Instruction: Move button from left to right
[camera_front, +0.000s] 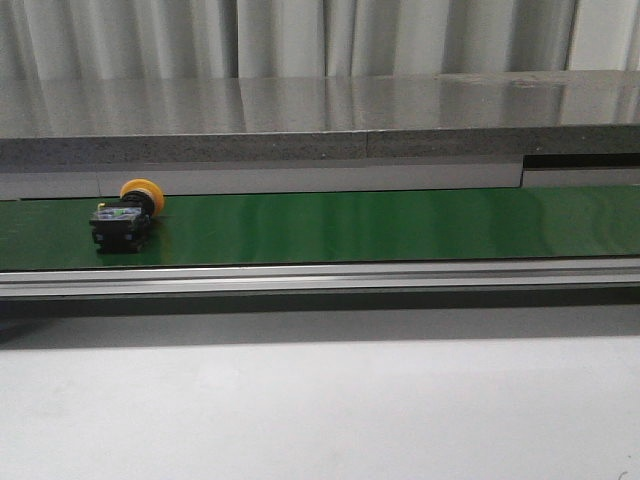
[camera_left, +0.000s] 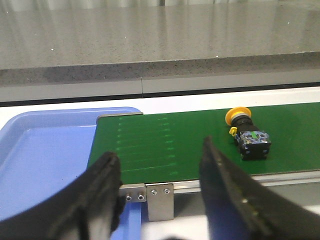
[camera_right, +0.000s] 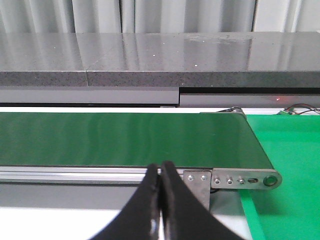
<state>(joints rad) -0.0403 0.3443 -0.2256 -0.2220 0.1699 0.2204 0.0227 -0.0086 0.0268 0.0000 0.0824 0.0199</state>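
Note:
The button lies on its side on the green conveyor belt at the left, yellow-orange head toward the back, black body toward the front. It also shows in the left wrist view. My left gripper is open and empty, at the belt's near edge, apart from the button. My right gripper is shut and empty at the belt's near rail, near the belt's right end. Neither gripper shows in the front view.
A blue tray sits at the belt's left end. A bright green mat lies beyond the belt's right end. A metal rail runs along the belt's front; a grey stone ledge runs behind it.

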